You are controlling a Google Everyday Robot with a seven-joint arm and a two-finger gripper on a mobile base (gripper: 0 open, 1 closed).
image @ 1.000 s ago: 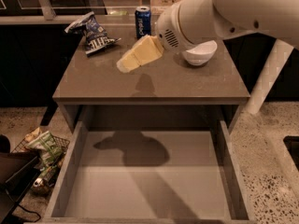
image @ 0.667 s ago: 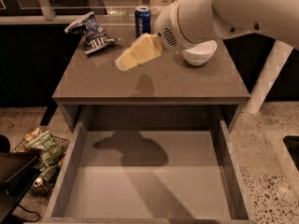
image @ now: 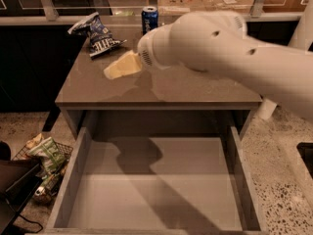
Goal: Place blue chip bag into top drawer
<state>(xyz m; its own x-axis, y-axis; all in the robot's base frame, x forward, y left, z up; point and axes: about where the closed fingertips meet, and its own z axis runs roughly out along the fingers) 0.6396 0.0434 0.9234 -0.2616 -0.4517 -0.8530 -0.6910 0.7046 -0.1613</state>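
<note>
Blue chip bag (image: 99,35) not yet grasped, lying far left on tabletop (image: 195,89); gripper (image: 113,70) hovering just near-right of it, apart, open-or-closed state not discernible; top drawer (image: 195,180) open; pick, transfer, release outstanding.

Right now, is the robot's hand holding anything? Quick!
Gripper: over the tabletop, near the blue chip bag but not holding it; open or shut cannot be told.

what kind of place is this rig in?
Probably an office snack area or mock kitchen: counter with a blue chip bag and soda can, open top drawer below, speckled floor. The gripper hangs over the counter near the bag.
</note>
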